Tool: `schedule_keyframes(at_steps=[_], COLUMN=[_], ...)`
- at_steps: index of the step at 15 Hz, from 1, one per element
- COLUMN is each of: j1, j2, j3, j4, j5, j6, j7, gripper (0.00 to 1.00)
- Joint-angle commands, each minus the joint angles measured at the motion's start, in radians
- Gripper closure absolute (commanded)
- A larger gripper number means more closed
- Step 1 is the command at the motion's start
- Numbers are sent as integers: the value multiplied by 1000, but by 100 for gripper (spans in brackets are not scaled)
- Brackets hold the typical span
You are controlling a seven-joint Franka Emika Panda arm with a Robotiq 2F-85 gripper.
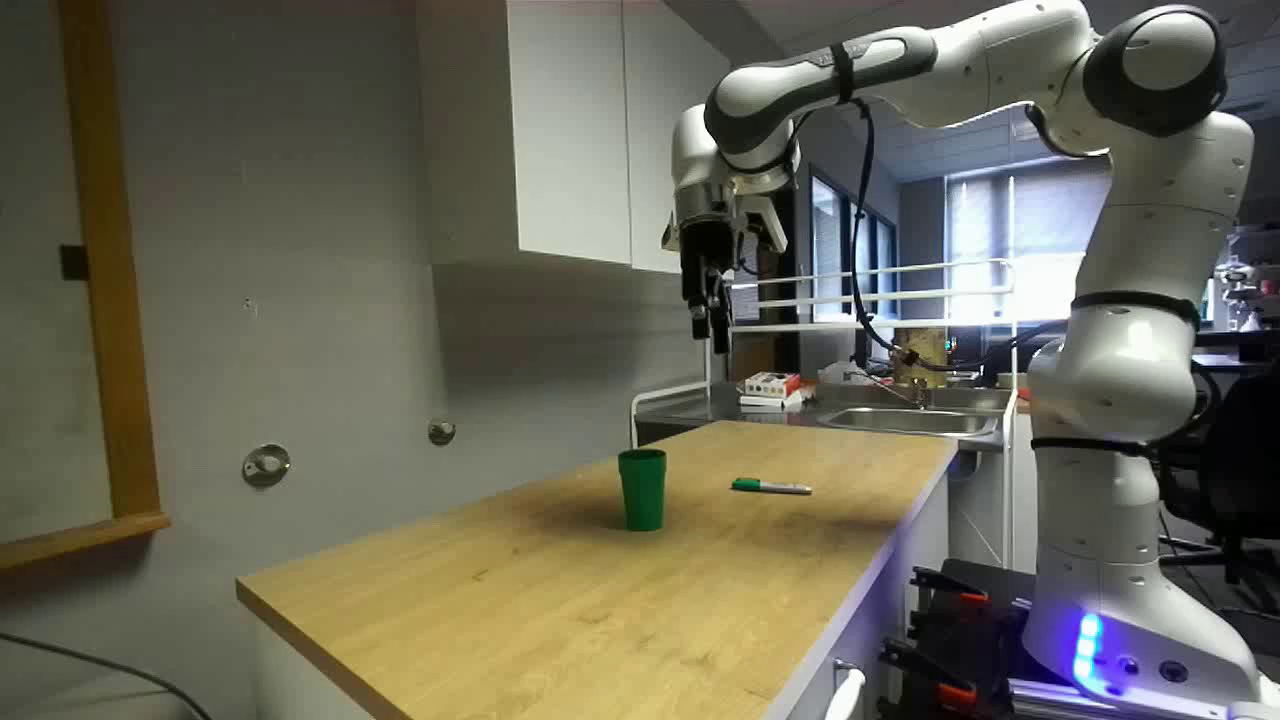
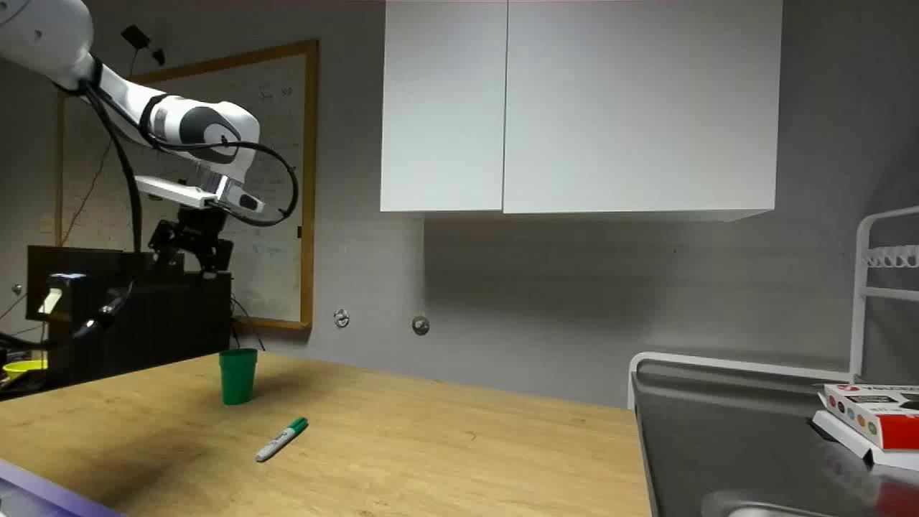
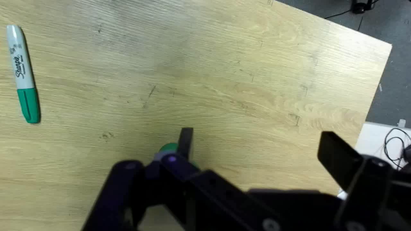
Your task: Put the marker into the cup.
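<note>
The marker (image 3: 24,74) is not in the cup (image 1: 643,492) yet

The gripper (image 3: 257,141) is spread wide and holds nothing. It hangs high above the surface (image 1: 560,600). The marker lies flat, below the gripper and well off to one side. The cup stands upright below the gripper, and in the wrist view one side of the gripper hides most of it.

If the gripper goes straight down, it might bump the cup and tip it, since the cup looks light. The marker looks round, so a poke from the side could make it roll away. A pinch too near one end may let it swing. If it is carried lying flat, it could hit the cup's edge and drop outside.
</note>
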Motion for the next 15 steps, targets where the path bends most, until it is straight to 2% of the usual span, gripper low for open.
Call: schedule_keyframes(at_steps=[1, 8, 15], j1=[-22, -27, -109], j2=[1, 13, 142], j3=[19, 16, -29], j4=[3, 12, 62], j5=[5, 7, -17], j6=[-5, -8, 7], j7=[-4, 0, -2], gripper=[0, 0, 0])
